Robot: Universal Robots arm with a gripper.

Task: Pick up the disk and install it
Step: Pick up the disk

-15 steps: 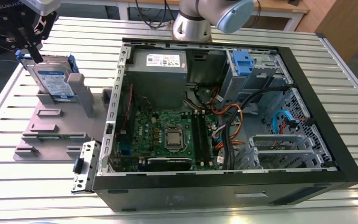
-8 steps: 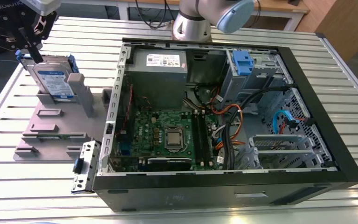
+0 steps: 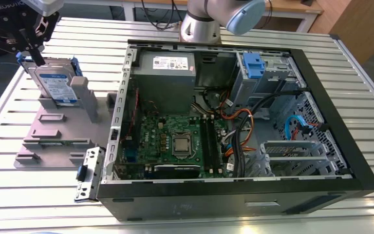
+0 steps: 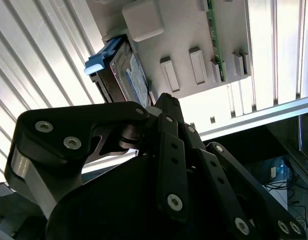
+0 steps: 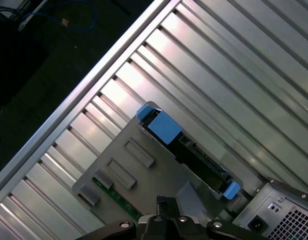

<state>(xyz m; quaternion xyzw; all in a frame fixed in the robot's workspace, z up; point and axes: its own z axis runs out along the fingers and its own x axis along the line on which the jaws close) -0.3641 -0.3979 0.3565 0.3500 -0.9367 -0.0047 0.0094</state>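
One gripper (image 3: 34,56) hangs at the exterior view's upper left, over the fixture, just beside the disk (image 3: 56,85). Whether it touches the disk's top edge cannot be told. In both wrist views its jaws are drawn together and grasp nothing.

Disk: stands upright on edge in a slot of the grey fixture (image 3: 50,141), with blue rails along its sides and its labelled face towards the exterior camera. In the first wrist view the disk (image 5: 194,150) is seen edge-on, a blue rail end at each corner, with the gripper (image 5: 164,201) over the fixture (image 5: 159,170) beside it.

Fixture: lies flat on the slatted table (image 3: 31,204), just beside the case (image 3: 239,195), at the exterior view's left of it.

Case: lies on its side and open. It shows the motherboard (image 3: 174,141), the power supply (image 3: 164,73) and a blue clip (image 3: 252,66) in the drive bay at the far corner. The arm (image 3: 219,19) rises behind the case.
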